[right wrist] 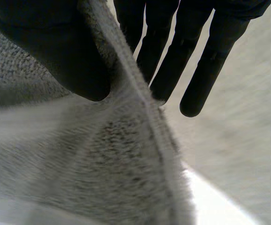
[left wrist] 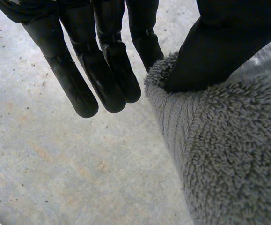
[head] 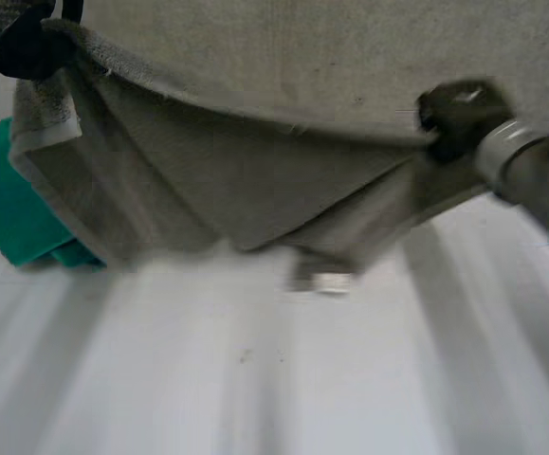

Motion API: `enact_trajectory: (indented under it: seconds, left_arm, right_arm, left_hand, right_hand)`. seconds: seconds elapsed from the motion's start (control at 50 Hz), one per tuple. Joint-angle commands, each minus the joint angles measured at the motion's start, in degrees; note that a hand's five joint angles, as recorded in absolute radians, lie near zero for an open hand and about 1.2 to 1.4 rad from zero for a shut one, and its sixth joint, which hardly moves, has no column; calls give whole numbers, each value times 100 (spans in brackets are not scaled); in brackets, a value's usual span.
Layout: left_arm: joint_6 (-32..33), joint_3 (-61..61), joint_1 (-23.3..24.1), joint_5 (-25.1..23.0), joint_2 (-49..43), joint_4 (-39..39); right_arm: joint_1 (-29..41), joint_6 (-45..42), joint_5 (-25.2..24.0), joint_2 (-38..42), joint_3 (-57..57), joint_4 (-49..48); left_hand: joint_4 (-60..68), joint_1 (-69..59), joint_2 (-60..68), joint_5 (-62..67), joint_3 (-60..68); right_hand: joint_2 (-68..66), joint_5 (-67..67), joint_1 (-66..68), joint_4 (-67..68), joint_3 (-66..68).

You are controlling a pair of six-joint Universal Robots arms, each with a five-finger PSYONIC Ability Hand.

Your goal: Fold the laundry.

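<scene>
Grey towel (head: 283,161) is held up over the bench (head: 255,379), sagging between both hands. Its lowest fold hangs towards six o'clock; contact with the surface cannot be confirmed.

Left hand (head: 26,43), ten o'clock: thumb clamps the towel's edge against straight fingers (left wrist: 107,75). Right hand (head: 454,114), three o'clock: hem pinched between thumb and straight fingers (right wrist: 196,65).

Assessment: thick terry, soft and limp, some weight, not slippery. The hemmed edges and corners are the sound holds.

Green cloth (head: 13,204) lies at nine o'clock, close by the hanging edge. Bare bench from four to eight o'clock gives room for laying flat.
</scene>
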State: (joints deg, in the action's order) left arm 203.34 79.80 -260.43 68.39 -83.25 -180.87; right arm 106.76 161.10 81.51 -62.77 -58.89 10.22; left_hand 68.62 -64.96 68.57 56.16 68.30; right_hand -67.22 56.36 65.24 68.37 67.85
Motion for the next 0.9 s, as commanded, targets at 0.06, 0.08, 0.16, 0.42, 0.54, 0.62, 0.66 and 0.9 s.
enact_trajectory:
  seconds: [0.06,0.08,0.16,0.42,0.54,0.62,0.66,0.9]
  left_arm:
    - [22,97,-42,-27,-708,331]
    - [22,115,-42,-36,-780,428]
    - [39,185,-25,-45,-1298,956]
    - [1076,-1488,431,480,-3836,1063]
    - [1041,-3021,599,974,-4366,-271]
    - [945,-3357,757,1018,-4314,-2019]
    - [831,-3400,792,1106,-4165,-2873]
    - [531,-2629,775,1317,-3997,-2173]
  right_arm:
    - [-332,-1317,-109,-1658,-106,1499]
    - [-349,-1492,-118,-1834,-97,1718]
    - [-568,-2072,-109,-1854,-219,2176]
    - [-701,-2558,-4,-167,209,2117]
    - [-675,-1479,610,449,1509,110]
    - [-648,-950,1033,354,1547,-2028]
    - [-648,-896,1139,257,1451,-2697]
    - [-657,-905,929,370,1082,-2394]
  left_hand:
    - [1138,-1504,1143,1384,1170]
    - [1138,-1504,1143,1384,1170]
    - [1138,-1504,1143,1384,1170]
    - [1138,-1504,1143,1384,1170]
    - [1138,-1504,1143,1384,1170]
    - [1138,-1504,1143,1384,1170]
    - [1138,-1504,1143,1384,1170]
    - [1138,-1504,1143,1384,1170]
  right_hand:
    - [-1278,1364,1476,1163,1215]
    - [-1278,1364,1476,1163,1215]
    - [-1278,1364,1476,1163,1215]
    - [-1278,1364,1476,1163,1215]
    - [-1278,1364,1476,1163,1215]
    - [-1278,1364,1476,1163,1215]
    - [-1278,1364,1476,1163,1215]
    - [-1278,1364,1476,1163,1215]
